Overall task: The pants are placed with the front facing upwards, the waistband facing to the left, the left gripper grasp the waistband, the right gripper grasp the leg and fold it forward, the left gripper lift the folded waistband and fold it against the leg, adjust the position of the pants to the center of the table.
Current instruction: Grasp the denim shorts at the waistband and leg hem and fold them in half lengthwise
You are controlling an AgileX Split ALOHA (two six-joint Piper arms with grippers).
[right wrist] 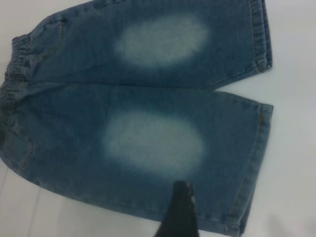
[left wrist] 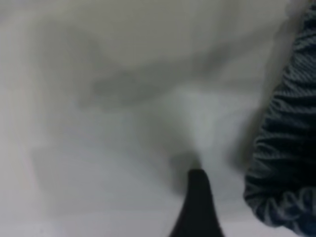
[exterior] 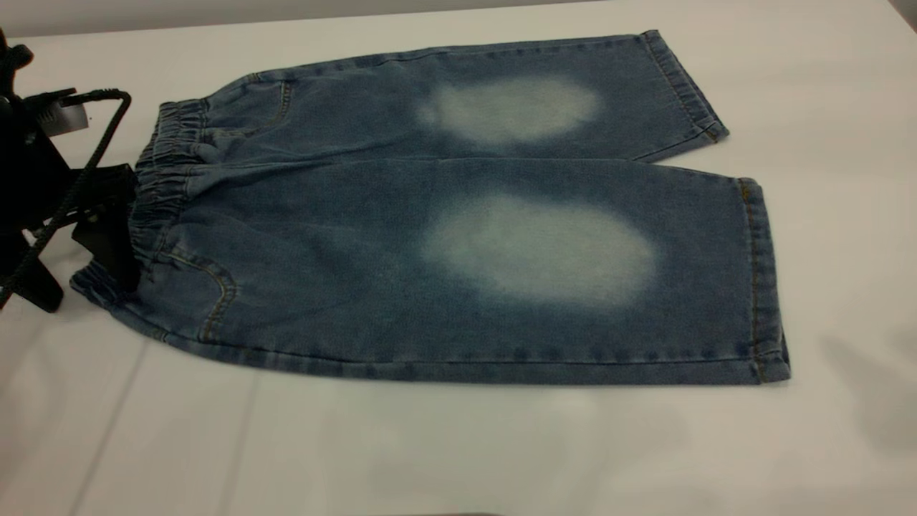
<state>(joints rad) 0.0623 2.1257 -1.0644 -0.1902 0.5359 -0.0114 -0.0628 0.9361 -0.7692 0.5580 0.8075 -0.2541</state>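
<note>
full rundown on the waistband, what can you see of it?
The waistband is a gathered, ruffled elastic band of dark blue denim along the top edge of the pants, which lie flat, front up, on the white table. It points toward the left arm. The left claw sits right at its near end, overlapping the edge; whether it has a grip cannot be told.

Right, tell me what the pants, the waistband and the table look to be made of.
The pants look like blue denim, a matte woven cloth: faded pale ovals on both legs and orange-tan stitching at pockets and hems. The waistband is the same denim, darker and gathered into ruffles, so probably elasticated. The table is a smooth white hard surface, likely laminate or plastic; faint soft reflections suggest a slight sheen.
</note>
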